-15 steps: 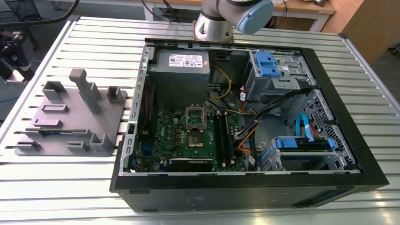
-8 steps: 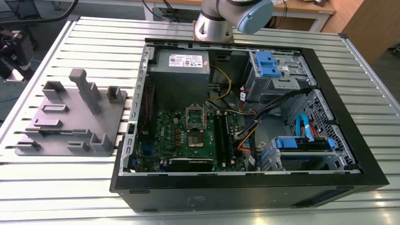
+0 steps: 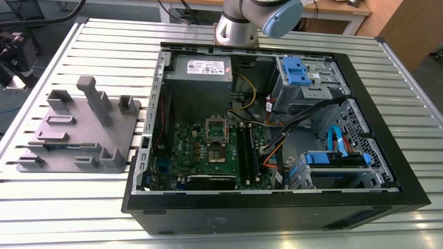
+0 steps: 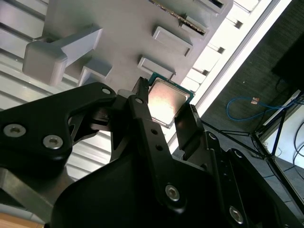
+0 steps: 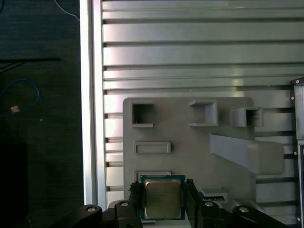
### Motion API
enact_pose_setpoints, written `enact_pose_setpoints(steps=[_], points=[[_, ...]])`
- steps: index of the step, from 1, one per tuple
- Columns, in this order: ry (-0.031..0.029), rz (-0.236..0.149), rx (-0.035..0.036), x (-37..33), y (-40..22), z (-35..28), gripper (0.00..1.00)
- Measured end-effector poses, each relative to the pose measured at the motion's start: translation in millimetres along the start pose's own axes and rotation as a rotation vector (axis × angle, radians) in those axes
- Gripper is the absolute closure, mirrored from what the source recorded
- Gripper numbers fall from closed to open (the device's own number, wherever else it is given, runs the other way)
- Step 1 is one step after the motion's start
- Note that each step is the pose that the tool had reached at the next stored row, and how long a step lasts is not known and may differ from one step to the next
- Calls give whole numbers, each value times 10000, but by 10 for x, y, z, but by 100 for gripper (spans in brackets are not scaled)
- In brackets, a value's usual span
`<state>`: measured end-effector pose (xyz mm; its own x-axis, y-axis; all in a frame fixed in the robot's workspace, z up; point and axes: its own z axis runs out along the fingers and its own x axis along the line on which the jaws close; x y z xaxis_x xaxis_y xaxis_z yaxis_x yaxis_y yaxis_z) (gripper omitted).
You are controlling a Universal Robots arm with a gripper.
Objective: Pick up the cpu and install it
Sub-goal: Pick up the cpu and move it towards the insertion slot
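In the exterior view I see the fixture (image 3: 69, 129) standing well apart from the socket (image 3: 216, 129) inside the case (image 3: 277, 207). In the second wrist view the gripper (image 4: 165, 108) looks clamped on the cpu (image 4: 167, 99), a finger at each opposite edge, the chip apparently lifted clear of the fixture. In the first wrist view the cpu (image 5: 162, 198) sits square between the fingers, so I'd carry it level and slow, with pressure on the edges only.

Robotics lab or workshop. Slotted aluminium surface (image 3: 69, 207) carries open PC case (image 3: 277, 218); gray fixture (image 3: 69, 140) beside case, exterior view's left; arm (image 3: 239, 31) base behind case; wooden desk (image 3: 339, 8) beyond case; blue cable (image 5: 38, 95) on floor.
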<state>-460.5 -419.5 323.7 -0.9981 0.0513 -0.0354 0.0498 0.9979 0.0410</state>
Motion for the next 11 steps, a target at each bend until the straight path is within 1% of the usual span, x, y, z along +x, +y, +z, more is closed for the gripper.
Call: enact_pose_setpoints(steps=[4, 6, 11], points=[[0, -1, 0, 0, 0, -8, 53], [0, -1, 0, -1, 5, -37, 53], [-1, -1, 0, -2, 7, -47, 53]])
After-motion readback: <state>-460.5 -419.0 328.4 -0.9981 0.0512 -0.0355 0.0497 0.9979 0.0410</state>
